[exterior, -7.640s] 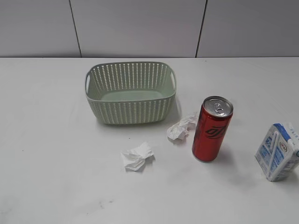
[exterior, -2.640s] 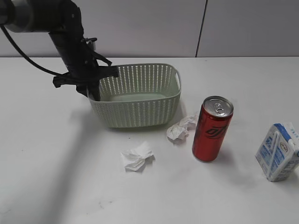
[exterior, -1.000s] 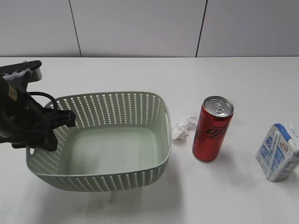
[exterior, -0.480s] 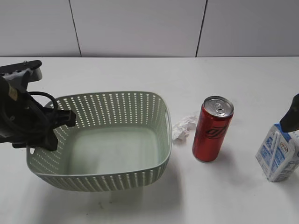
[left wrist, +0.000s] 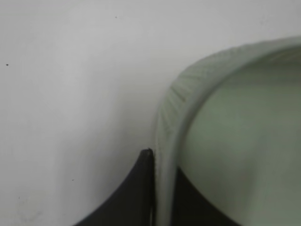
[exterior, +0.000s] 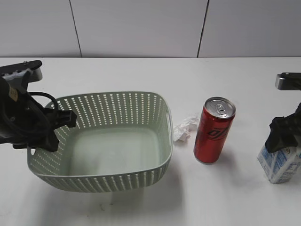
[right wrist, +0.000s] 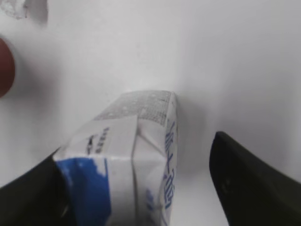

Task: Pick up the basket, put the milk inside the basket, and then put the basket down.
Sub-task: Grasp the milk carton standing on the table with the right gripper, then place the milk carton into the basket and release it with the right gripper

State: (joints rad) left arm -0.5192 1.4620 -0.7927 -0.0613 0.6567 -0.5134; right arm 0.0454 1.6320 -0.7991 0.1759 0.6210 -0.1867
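Observation:
The pale sage-green basket (exterior: 113, 141) hangs tilted above the table at the left, its open side toward the camera. My left gripper (exterior: 44, 136) is shut on its left rim; the left wrist view shows the rim (left wrist: 165, 141) pinched between the jaws (left wrist: 162, 188). The white-and-blue milk carton (exterior: 281, 162) stands at the far right. My right gripper (exterior: 282, 136) is open right over it. In the right wrist view the carton (right wrist: 136, 155) sits between the spread fingers (right wrist: 141, 188), close to the left finger, with a gap to the right one.
A tall red can (exterior: 213, 130) stands between basket and carton. A crumpled white tissue (exterior: 184, 128) lies just left of the can, by the basket's right wall. A grey panelled wall runs along the table's far edge.
My right gripper has come in from the right edge and down over the milk carton. The basket and left gripper have stayed as they were a second ago.

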